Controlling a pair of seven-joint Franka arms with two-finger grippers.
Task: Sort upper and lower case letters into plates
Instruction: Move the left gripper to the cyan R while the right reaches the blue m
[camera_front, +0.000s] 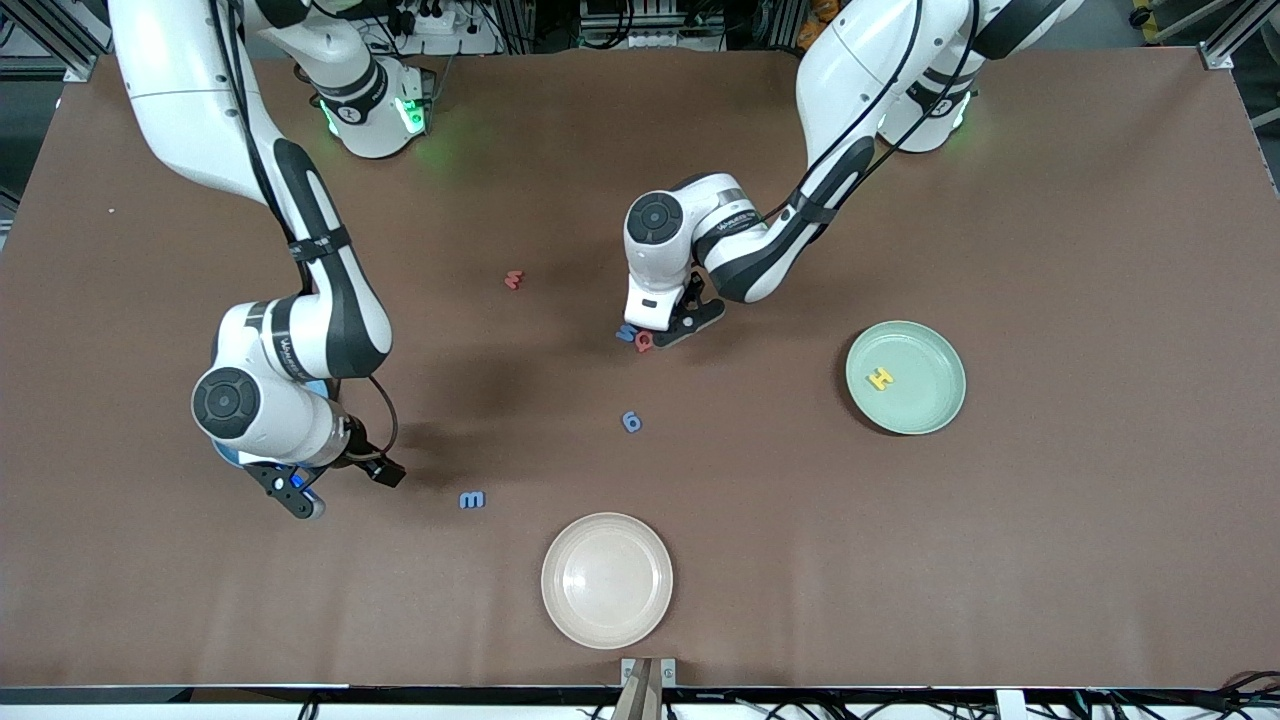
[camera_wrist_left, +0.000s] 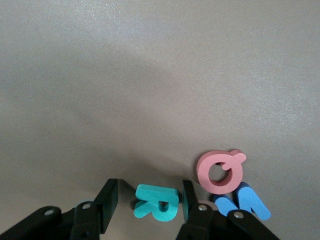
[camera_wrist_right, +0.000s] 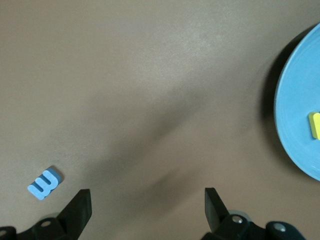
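Note:
My left gripper (camera_wrist_left: 150, 196) is down at the table's middle (camera_front: 655, 335), jaws either side of a teal letter R (camera_wrist_left: 156, 202). One finger (camera_wrist_left: 188, 197) touches the R; a gap remains at the other finger, so it stands open. Beside it lie a pink Q (camera_wrist_left: 220, 172) and a blue letter (camera_wrist_left: 245, 202). The mint green plate (camera_front: 940, 350) holds a yellow H (camera_front: 879, 378). The sky blue plate (camera_wrist_right: 300, 125), mostly hidden under the right arm in the front view, holds a yellow letter (camera_wrist_right: 315, 125). My right gripper (camera_wrist_right: 146, 200) hangs open and empty beside that plate (camera_front: 342, 486).
Loose letters lie on the brown table: a red one (camera_front: 514, 280) toward the robots' bases, a blue one (camera_front: 631, 421) near the middle, and a blue m (camera_front: 472, 499) close to the right gripper. A cream-white plate (camera_front: 607, 580) sits near the front edge.

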